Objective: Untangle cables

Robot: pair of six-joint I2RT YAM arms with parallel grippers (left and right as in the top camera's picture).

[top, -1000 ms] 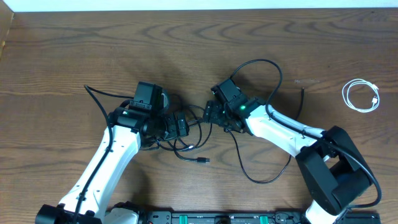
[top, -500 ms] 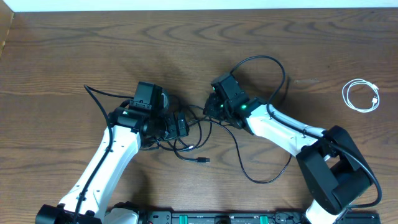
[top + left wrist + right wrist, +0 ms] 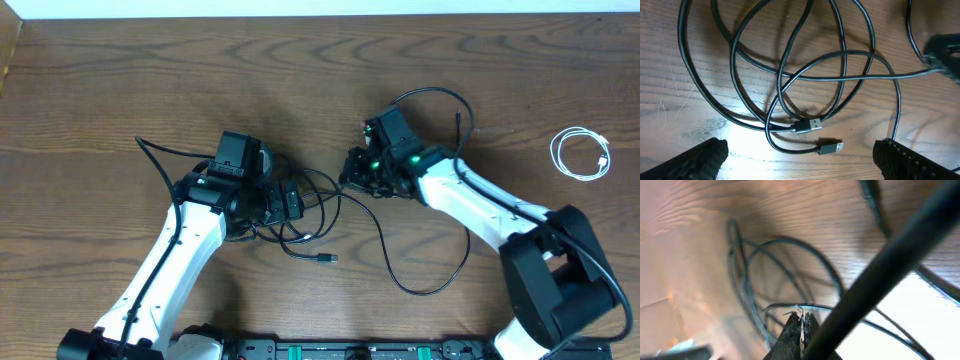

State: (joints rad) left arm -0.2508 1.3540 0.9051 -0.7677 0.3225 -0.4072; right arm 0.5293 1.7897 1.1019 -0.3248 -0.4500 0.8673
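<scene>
Several black cables lie in one knot of loops near the middle of the desk, with two small plugs close together at its 6 o'clock side, and one white cable is coiled alone, well apart, at the 3 o'clock edge. Left jaws hang over the knot from 9 o'clock and are spread wide — both fingers are clear of the loops. Right jaws, at 3 o'clock of the knot, are pressed together and pinch one black strand — it runs fairly straight from them into the loops.
</scene>
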